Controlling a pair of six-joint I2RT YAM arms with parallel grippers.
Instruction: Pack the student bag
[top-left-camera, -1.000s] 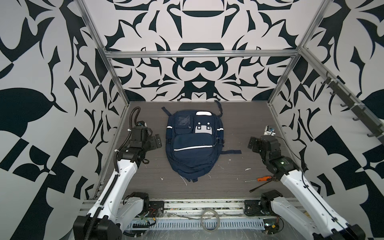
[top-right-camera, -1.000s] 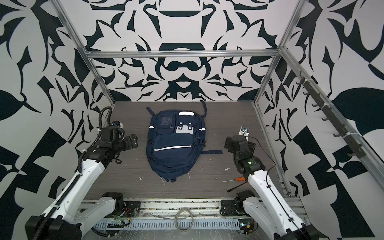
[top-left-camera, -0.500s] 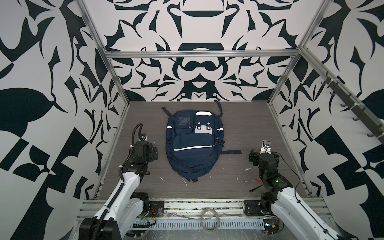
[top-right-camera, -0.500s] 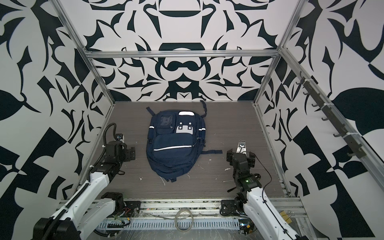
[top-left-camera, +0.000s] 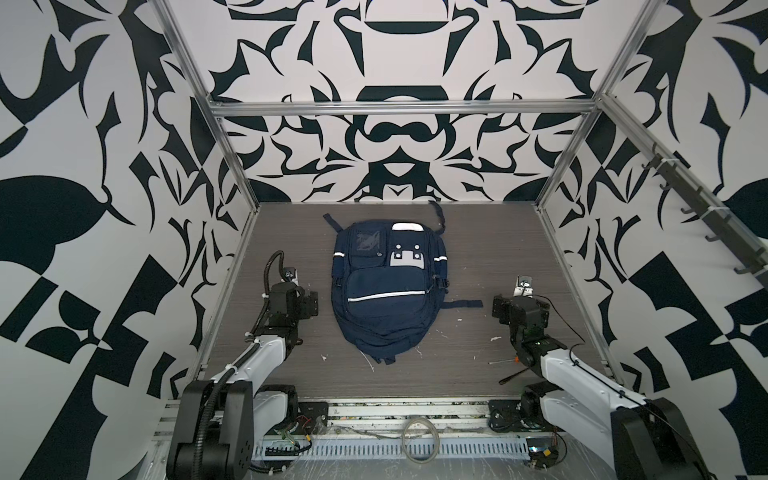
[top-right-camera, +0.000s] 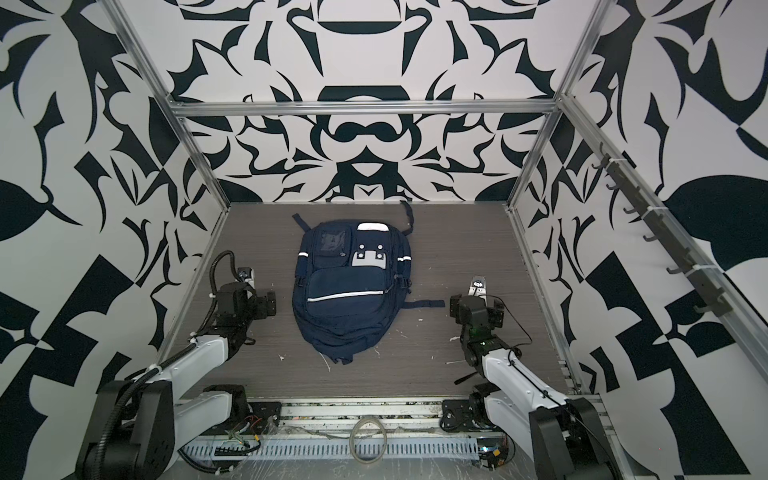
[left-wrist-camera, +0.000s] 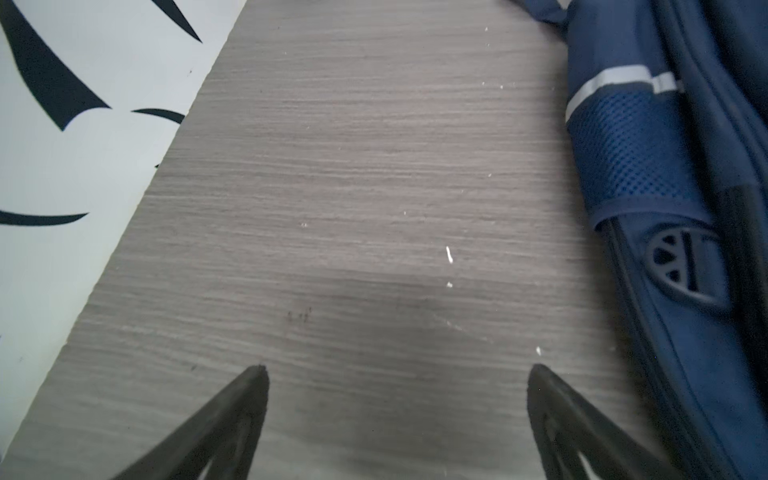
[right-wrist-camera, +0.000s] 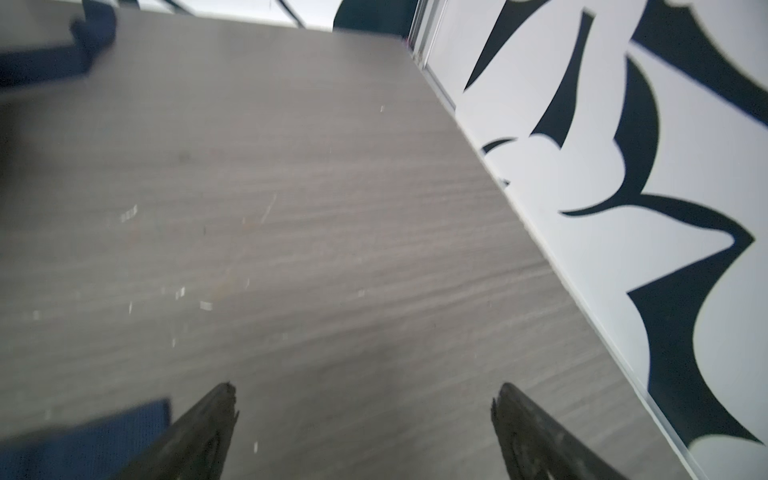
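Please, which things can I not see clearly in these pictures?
- Inside of the student bag: in both top views, its own front fabric covers it.
- Thin tools beside the right arm: in a top view, the arm covers part; too small to name.
- Blue strap: right wrist view, blurred and cut off by the edge.

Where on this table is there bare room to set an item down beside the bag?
Free: the table between the student bag and the right wall, beyond the right end effector; likewise between bag and left wall, beyond the left end effector. Crowded: the near right corner, where a screwdriver lies by the right arm.
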